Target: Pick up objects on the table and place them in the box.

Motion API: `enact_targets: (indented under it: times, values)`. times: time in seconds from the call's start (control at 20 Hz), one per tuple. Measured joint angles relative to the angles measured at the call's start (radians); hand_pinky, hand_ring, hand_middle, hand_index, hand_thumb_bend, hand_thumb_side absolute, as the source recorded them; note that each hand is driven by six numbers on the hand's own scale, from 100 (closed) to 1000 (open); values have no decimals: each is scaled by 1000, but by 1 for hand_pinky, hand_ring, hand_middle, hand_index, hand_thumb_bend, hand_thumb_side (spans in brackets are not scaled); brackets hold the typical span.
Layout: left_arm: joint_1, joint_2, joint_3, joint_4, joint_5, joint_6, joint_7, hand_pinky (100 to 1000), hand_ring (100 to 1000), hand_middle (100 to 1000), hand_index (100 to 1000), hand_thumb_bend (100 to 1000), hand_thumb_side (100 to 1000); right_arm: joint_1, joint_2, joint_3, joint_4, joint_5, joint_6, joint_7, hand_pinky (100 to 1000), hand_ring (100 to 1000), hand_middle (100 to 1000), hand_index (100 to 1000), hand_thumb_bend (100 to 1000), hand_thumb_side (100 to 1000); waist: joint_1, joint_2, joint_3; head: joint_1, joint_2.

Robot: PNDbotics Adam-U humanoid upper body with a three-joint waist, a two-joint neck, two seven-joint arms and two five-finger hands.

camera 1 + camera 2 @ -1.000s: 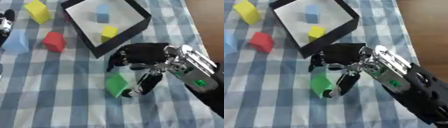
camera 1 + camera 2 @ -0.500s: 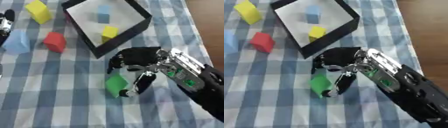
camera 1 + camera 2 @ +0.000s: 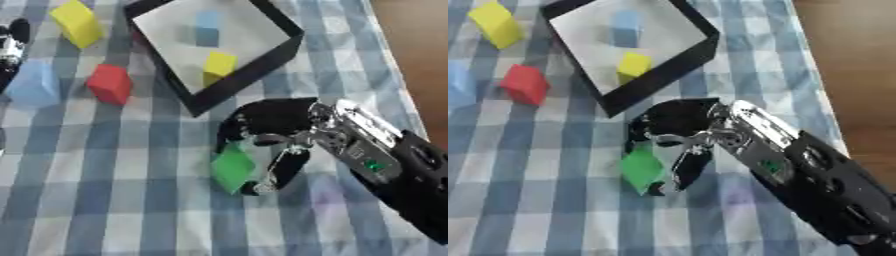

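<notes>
- The step in hand looks like the grasp: the right hand (image 3: 278, 131) is down on the checked tablecloth (image 3: 114, 200), closing round the green block (image 3: 233, 167), with the lift and carry to the box (image 3: 262, 67) not yet begun.
- The green block lies just in front of the box's near corner, tilted on the cloth. The fingers (image 3: 234, 131) curl down over its far top edge, and the thumb (image 3: 282, 172) reaches along its right side to its near corner, so the block sits between them, not yet pinched.
- Whether the block is off the cloth I cannot tell; it looks to be resting on it.
- The next move, as I judge it, calls for raising the block clear of the box's black wall, which stands very close behind the hand, then carrying it over the pale floor and letting go.
- Inside the box there are already a yellow block (image 3: 219, 65) and a blue block (image 3: 207, 28).
- Out on the cloth to the left, well apart from the hand, wait a red block (image 3: 109, 83), a pale blue block (image 3: 35, 85) and another yellow block (image 3: 76, 22).
- The left hand (image 3: 12, 41) shows only at the upper left edge; I cannot tell how its fingers stand.
</notes>
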Motion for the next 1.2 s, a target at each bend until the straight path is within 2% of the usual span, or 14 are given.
enact_targets:
  times: [0.1,0.3,0.5,0.75,0.95,1.2]
  values:
    - [0,0,0,0,0,0,0,570,708,658,767,605,497,0,5,0,8,0,-1,1,867,804,688,754,431,548,0,0,0,0,0]
    - [0,0,0,-1,0,0,0,570,708,658,767,604,497,1,11,-1,13,-2,2,-15,858,776,590,669,408,522,0,0,0,1,0]
    - [0,0,0,-3,0,0,0,571,708,658,767,604,498,10,10,-1,4,-10,14,-52,848,750,555,627,321,482,0,0,-1,1,0]
    - [0,0,0,-5,0,1,0,571,708,657,767,603,498,15,0,-7,-36,-43,48,-77,842,722,540,608,173,398,0,0,-3,1,0]
    - [1,0,0,-5,0,1,0,571,708,655,767,601,498,19,-16,-25,-91,-93,91,-75,840,703,546,615,143,373,0,0,-4,1,0]
    - [3,0,0,-5,0,4,3,571,708,652,767,599,499,5,-67,-88,-204,-182,169,-48,843,704,558,628,139,363,0,0,-9,5,0]
